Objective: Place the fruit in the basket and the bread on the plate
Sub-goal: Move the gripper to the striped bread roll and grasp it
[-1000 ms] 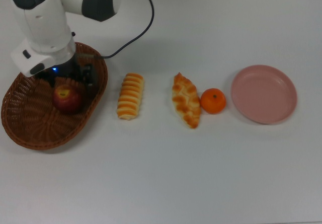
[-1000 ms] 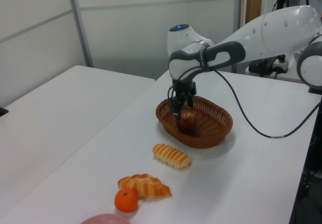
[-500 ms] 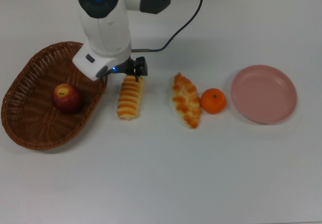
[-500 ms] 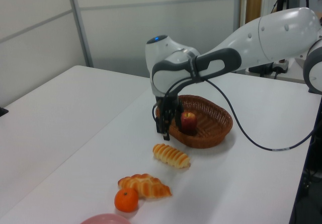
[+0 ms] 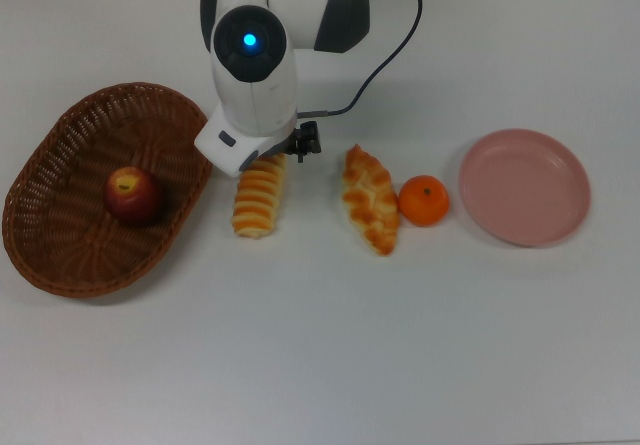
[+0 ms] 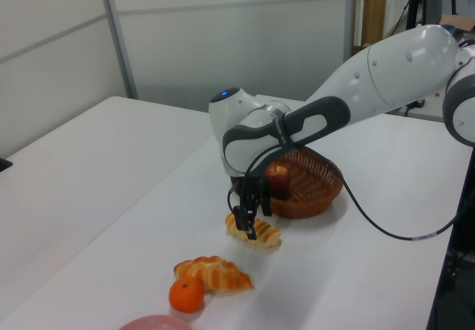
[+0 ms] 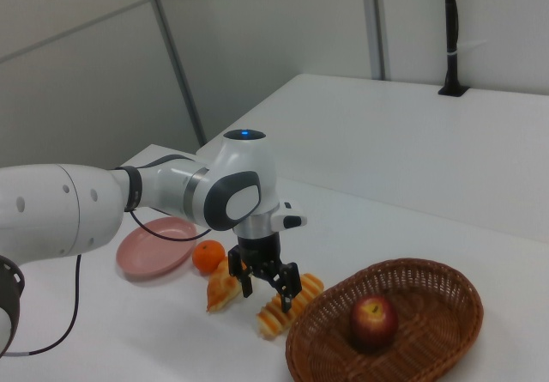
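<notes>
The dark red apple (image 5: 133,195) lies in the brown wicker basket (image 5: 60,240) at the top view's left. To its right, in a row, lie the striped roll (image 5: 257,203), the braided loaf (image 5: 370,200), the orange mandarin (image 5: 424,201) and the empty pink plate (image 5: 524,186). My gripper (image 7: 266,284) hangs open and empty just over the roll's (image 7: 289,303) far end, its fingers spread to either side. In the left view the gripper (image 6: 247,217) is down at the roll (image 6: 260,233), in front of the basket (image 6: 315,196). In the top view the arm's wrist hides most of the gripper.
The arm reaches in from the top view's upper edge, and its black cable (image 5: 385,55) trails over the table behind the roll. White table lies in front of the row of objects.
The gripper has left the basket, where the apple stays, and moved to the top view's right and down to the striped roll.
</notes>
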Controlling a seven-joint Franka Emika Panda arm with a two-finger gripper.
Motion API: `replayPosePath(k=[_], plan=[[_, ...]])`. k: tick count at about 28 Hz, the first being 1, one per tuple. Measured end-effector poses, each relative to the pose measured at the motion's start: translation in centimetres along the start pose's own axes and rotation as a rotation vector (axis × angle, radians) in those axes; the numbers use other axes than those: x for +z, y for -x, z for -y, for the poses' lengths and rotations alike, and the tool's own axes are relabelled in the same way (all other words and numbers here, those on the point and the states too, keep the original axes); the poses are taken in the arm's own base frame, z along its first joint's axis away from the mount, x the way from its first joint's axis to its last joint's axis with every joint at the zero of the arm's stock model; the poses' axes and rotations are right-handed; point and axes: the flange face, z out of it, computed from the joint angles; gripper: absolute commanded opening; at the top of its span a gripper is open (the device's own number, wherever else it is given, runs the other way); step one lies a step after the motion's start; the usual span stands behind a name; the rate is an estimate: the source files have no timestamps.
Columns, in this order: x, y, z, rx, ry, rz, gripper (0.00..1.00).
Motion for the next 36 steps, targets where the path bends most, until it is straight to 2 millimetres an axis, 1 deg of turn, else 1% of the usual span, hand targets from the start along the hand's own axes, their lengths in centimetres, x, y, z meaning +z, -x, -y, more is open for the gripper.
replayPosePath(k=[3,6,7,10,11,12,13,14,16,17,22,29,36], plan=[[0.2,0.1,0.2,-0.004,0.005,0.004,1.0],[0.3,0.1,0.0,-0.008,0.02,0.008,0.97],[0.4,0.2,-0.1,-0.01,0.026,0.01,0.96],[0.5,0.2,-0.4,-0.011,0.039,0.013,0.87],[0.5,0.2,-0.5,-0.011,0.042,0.014,0.83],[0.6,0.2,-0.6,-0.012,0.045,0.014,0.72],[0.7,0.2,-0.7,-0.012,0.05,0.014,0.64],[0.7,0.2,-0.8,-0.013,0.052,0.014,0.58],[0.9,0.2,-0.8,-0.014,0.055,0.014,0.49],[1.0,0.2,-0.8,-0.014,0.055,0.014,0.4],[1.3,0.1,-0.7,-0.017,0.056,0.015,0.22],[1.3,0.1,-0.6,-0.018,0.056,0.014,0.17],[0.7,0.0,-0.4,-0.009,0.057,0.001,0.16]])
